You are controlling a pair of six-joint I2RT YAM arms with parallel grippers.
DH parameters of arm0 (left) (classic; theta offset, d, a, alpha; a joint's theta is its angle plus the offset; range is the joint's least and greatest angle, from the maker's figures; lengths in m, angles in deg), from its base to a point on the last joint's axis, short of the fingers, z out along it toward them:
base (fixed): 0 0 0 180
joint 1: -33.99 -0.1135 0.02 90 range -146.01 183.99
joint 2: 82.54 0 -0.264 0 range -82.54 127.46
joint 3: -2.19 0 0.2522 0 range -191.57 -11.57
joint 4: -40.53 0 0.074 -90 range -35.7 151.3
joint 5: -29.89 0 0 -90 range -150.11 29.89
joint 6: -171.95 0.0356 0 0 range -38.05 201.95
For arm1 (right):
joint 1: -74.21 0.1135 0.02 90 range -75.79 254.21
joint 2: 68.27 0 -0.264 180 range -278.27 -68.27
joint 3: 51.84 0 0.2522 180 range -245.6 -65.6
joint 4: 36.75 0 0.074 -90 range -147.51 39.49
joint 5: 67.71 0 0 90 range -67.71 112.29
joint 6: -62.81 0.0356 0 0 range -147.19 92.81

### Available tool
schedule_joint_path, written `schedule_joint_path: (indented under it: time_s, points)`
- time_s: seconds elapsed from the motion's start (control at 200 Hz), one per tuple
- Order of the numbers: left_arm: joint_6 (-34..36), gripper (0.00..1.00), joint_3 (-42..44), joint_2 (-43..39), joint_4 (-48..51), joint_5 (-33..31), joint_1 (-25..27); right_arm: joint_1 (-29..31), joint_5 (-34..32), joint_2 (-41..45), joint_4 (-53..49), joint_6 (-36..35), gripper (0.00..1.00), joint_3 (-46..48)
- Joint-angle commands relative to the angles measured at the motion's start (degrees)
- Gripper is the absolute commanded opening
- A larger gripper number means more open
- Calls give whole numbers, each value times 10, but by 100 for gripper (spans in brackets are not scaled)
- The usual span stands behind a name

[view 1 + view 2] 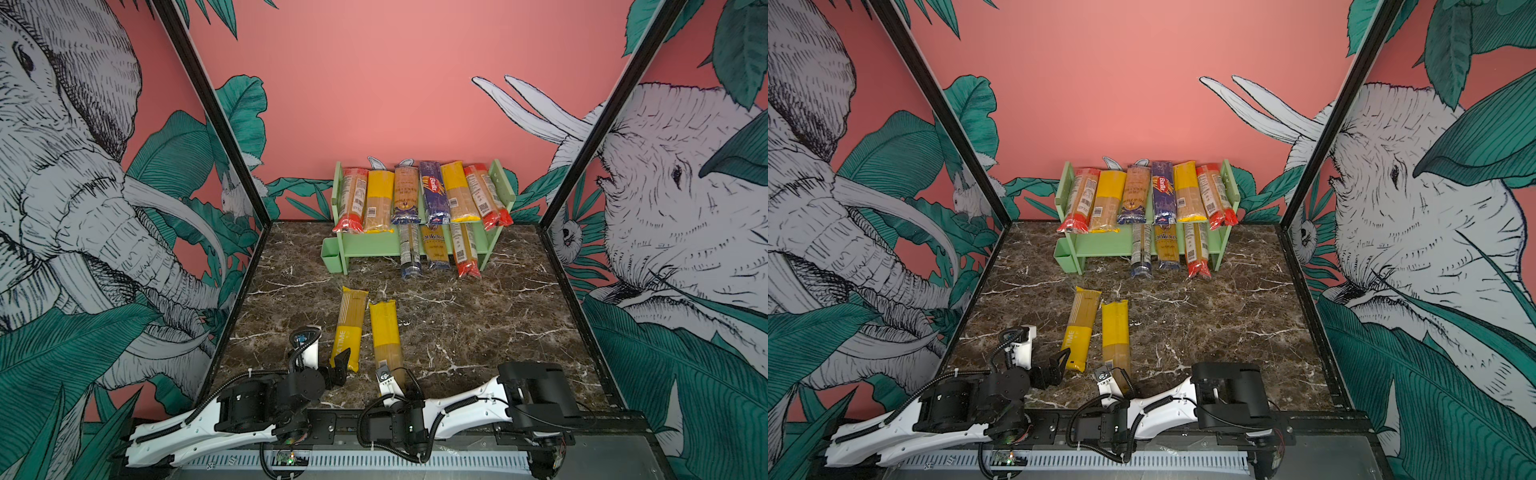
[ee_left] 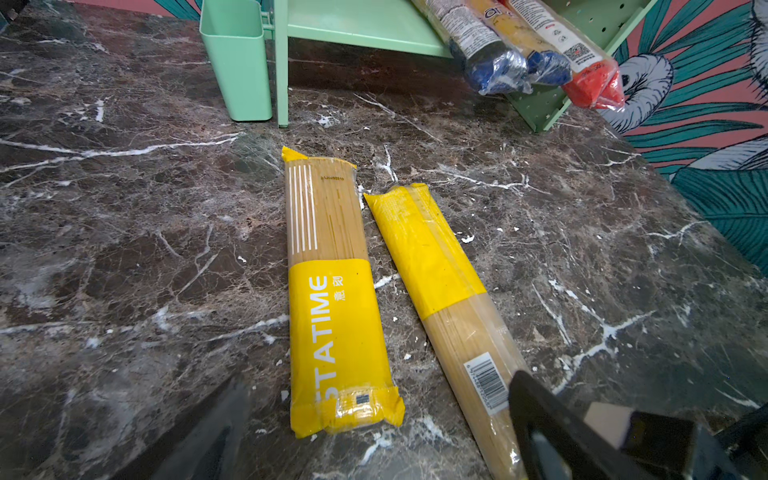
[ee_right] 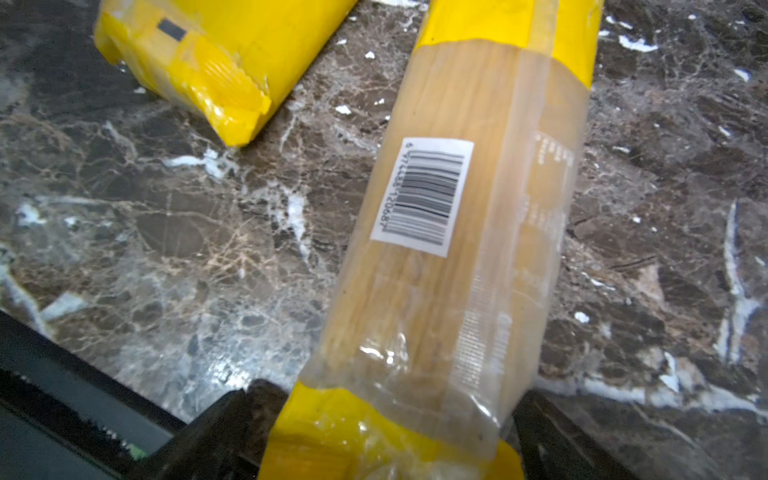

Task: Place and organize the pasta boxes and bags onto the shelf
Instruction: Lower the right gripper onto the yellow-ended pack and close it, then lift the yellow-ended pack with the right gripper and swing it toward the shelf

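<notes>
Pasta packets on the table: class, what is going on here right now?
Two robot arms are shelving spaghetti. Nine packets lie on the green shelf, six above and three below. Two yellow packets lie on the marble table. The right end effector, open, straddles the near end of the barcoded packet; the left end effector, open, hovers by the STATIME packet.

1. On the upper board of the shelf [image 1: 374, 244], six packets: two red-ended packets [image 1: 352, 199] [image 1: 486, 197], two yellow-half packets [image 1: 379, 199] [image 1: 457, 191] and two dark blue-printed packets [image 1: 405, 193] [image 1: 433, 191].
2. On its lower board, three: one clear packet with a dark blue end [image 1: 409, 249], one yellow packet with a blue end [image 1: 434, 247] and one more red-ended packet [image 1: 464, 249].
3. On the marble table [image 1: 498, 324], toward its front edge, two yellow packets [image 1: 349, 328] [image 1: 386, 336].
4. Packets altogether: eleven.
5. One pale green shelf, with two boards and one cup [image 1: 332, 257].
6. Two robot arms [image 1: 199, 432] [image 1: 478, 395].
</notes>
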Motion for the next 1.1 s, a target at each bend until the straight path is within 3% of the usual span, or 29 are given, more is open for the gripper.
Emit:
schedule_joint_path:
  time_s: [0.0, 0.205, 0.31, 0.33, 0.38, 0.42, 0.545, 0.635, 1.095]
  points:
    - [-9, 98, -16, 11, 16, -15, 2, -17, -14, 9, 10, 34, 99, 27]
    - [1, 98, -30, 23, 18, -25, 2, -53, 29, 13, 86, 11, 99, 73]
    - [9, 98, -31, 27, 10, -30, 2, -60, 50, -7, 77, 8, 94, 58]
    - [10, 98, -31, 27, 9, -31, 2, -61, 56, -12, 69, 8, 89, 52]
    - [13, 98, -32, 30, 4, -33, 2, -63, 68, -27, 47, 10, 62, 35]
    - [15, 98, -31, 32, 3, -34, 2, -64, 78, -34, 43, 10, 46, 29]
    - [18, 98, -34, 37, 2, -36, 3, -70, 104, -25, 90, -5, 16, 50]
    - [17, 98, -36, 37, 8, -38, 3, -74, 108, 0, 143, -17, 0, 88]
    - [7, 98, -33, 23, 25, -54, 2, -77, 66, 180, 215, -119, 0, 162]
